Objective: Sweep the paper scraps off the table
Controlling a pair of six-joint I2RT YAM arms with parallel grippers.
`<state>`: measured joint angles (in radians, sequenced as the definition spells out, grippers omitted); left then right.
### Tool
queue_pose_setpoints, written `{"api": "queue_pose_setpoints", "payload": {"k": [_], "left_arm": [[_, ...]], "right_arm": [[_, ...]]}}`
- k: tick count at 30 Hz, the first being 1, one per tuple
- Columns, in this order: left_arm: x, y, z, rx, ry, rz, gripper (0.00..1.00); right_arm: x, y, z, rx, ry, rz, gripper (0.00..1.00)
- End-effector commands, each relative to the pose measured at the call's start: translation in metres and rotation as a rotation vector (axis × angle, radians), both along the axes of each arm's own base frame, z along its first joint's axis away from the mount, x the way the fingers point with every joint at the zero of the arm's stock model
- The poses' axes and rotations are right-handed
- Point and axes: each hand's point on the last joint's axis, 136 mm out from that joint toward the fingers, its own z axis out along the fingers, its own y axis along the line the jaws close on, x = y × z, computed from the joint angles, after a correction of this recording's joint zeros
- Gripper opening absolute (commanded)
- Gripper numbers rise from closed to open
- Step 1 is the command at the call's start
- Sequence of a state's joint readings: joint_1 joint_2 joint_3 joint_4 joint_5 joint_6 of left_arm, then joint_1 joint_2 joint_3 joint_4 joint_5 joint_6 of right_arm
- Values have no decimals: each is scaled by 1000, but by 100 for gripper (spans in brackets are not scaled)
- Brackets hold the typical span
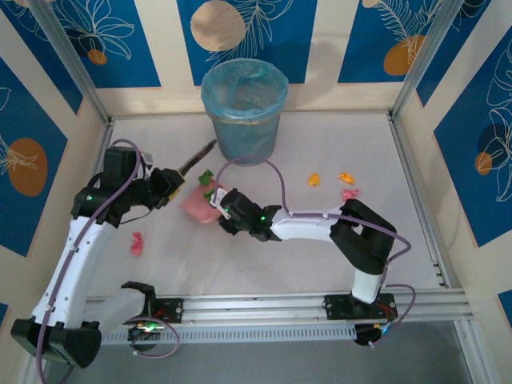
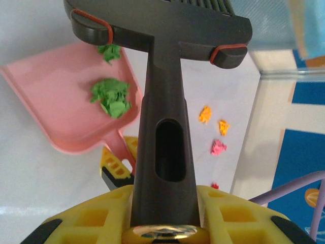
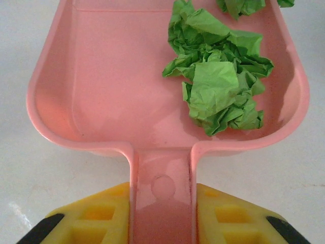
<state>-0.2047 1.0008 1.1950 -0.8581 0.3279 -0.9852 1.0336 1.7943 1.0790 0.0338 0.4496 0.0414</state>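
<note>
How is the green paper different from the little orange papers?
The green paper is bright green; the orange papers are orange-yellow. The green paper lies inside the pink dustpan, which the right hand holds by its handle; the orange papers lie on the bare table, off to the right. Both are small crumpled scraps.

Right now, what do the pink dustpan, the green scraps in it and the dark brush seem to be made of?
Dustpan: probably moulded plastic, smooth and slightly glossy, with soft reflections. Green scraps: likely thin paper, matte, with sharp crumpled creases. Brush: apparently hard plastic, dark grey, matte, with a moulded slot.
</note>
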Motion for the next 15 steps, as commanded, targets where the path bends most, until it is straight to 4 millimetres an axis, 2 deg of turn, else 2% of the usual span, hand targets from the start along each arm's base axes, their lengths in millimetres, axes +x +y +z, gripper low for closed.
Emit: {"api": "queue_pose_setpoints", "payload": {"k": [1, 4, 8, 13, 15], "left_arm": [[0, 21, 35, 96, -128, 69, 0], [-7, 46, 41, 196, -142, 161, 0], [-27, 86, 38, 348, -84, 306, 0], [-43, 108, 30, 427, -50, 385, 0], [-45, 109, 26, 428, -46, 393, 0]], "right_arm": [[10, 11, 44, 58, -64, 7, 0], [11, 14, 53, 56, -70, 17, 0], [11, 17, 71, 71, -87, 37, 0], [12, 17, 96, 91, -108, 52, 0], [13, 17, 108, 104, -121, 59, 0]]}}
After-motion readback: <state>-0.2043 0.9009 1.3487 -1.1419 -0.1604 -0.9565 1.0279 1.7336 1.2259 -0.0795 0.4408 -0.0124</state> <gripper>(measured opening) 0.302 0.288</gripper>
